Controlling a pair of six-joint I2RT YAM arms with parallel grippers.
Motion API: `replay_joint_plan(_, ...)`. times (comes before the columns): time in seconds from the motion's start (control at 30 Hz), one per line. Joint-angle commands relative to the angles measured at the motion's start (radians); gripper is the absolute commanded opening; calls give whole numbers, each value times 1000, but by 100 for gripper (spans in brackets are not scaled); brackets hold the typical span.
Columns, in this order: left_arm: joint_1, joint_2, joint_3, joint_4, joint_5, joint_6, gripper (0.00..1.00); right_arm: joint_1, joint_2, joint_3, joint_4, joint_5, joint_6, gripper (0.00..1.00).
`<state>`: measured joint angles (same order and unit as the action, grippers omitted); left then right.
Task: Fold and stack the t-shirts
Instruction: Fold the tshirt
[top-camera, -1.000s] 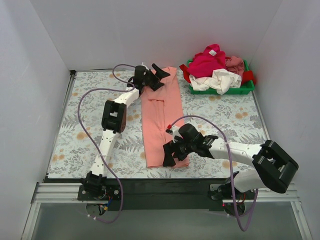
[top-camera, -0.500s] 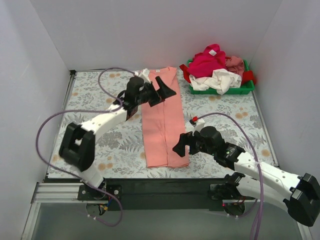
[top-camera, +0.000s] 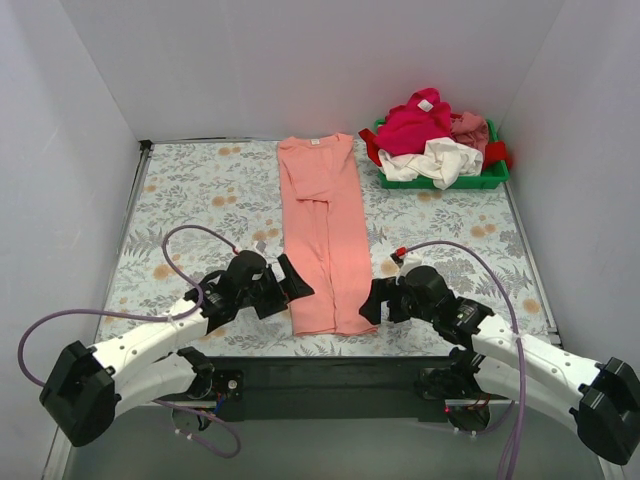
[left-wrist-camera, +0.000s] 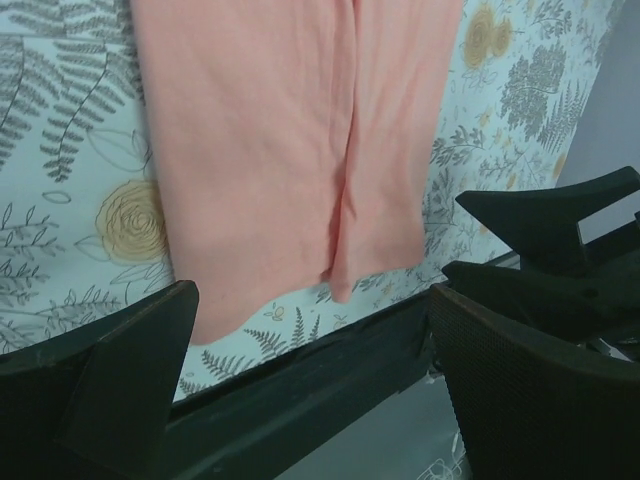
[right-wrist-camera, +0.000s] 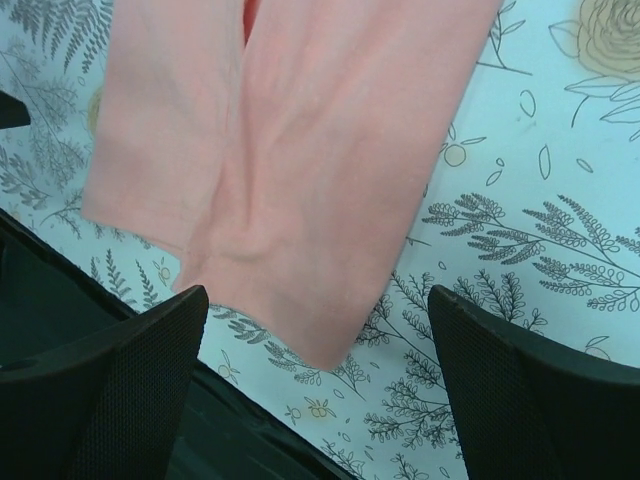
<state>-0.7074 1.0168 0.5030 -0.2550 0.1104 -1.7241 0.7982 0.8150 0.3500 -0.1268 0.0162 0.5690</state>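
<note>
Salmon-pink t-shirt (top-camera: 322, 235) folded lengthwise at surface (top-camera: 200, 200) centre.
You see both tools open and empty: left tool (top-camera: 292, 283) beside the shirt's near-left corner, right tool (top-camera: 368, 303) beside its near-right corner.

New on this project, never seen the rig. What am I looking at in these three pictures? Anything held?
Two arms are bolted at the near edge of a flower-patterned table. The wide picture comes from a fixed camera above and behind them. The other two come from a camera on each wrist, with that arm's own dark fingers at the bottom corners. A salmon-pink t-shirt, folded into a long strip, lies in the middle. More t-shirts fill a green tray at the far right. The left claw and right claw sit open either side of the strip's near end, holding nothing.
</note>
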Motion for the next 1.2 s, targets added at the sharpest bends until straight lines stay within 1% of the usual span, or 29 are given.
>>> replay_joint_plan(0.0,-17,-47,-15,-179,-46,-46,98,-10,25,-6,-5,-60,14,96)
replay_joint_plan(0.07,-27,-57,-44,-185,-11,-60,95,-11,36,-6,-4,-79,19,92)
replay_joint_plan(0.1,-33,-54,-55,-184,3,-71,90,-14,45,-6,-5,-99,29,91)
replay_joint_plan(0.17,-37,-37,-80,-184,29,-75,85,-13,56,-6,-5,-116,29,87)
replay_joint_plan(0.23,-40,-26,-87,-181,34,-78,74,-14,68,-12,-5,-128,34,84)
replay_joint_plan(0.3,-40,-17,-92,-176,26,-78,68,-16,81,-20,-4,-137,38,81)
replay_joint_plan(0.33,-40,-14,-93,-168,31,-72,60,-17,85,-22,-4,-145,45,79)
replay_joint_plan(0.43,-41,0,-95,-156,52,-62,52,-21,93,-23,-5,-166,46,76)
replay_joint_plan(0.53,-44,12,-107,-129,87,-58,47,-22,96,-37,-4,-174,60,74)
replay_joint_plan(0.6,-47,28,-118,-109,97,-58,46,-25,101,-43,-5,-177,61,74)
replay_joint_plan(0.67,-50,45,-121,-98,104,-57,45,-25,107,-49,-5,-185,66,70)
replay_joint_plan(0.8,-58,83,-119,-63,118,-51,42,-30,122,-54,-4,-197,74,68)
replay_joint_plan(0.83,-58,97,-124,-53,120,-49,38,-28,125,-57,-5,-203,80,66)
replay_joint_plan(0.9,-58,114,-126,-43,120,-51,34,-30,130,-63,-4,-208,89,64)
replay_joint_plan(0.93,-58,120,-127,-35,126,-54,30,-30,131,-65,-2,-205,89,57)
replay_joint_plan(1.0,-58,140,-130,-11,140,-49,25,-30,134,-66,-2,-199,92,49)
replay_joint_plan(1.1,-58,163,-120,-15,135,-37,10,-33,138,-63,0,-176,97,43)
replay_joint_plan(1.13,-58,167,-115,-18,138,-32,3,-34,138,-65,-4,-164,101,37)
replay_joint_plan(1.17,-58,169,-110,-21,140,-23,0,-34,138,-65,-2,-162,106,32)
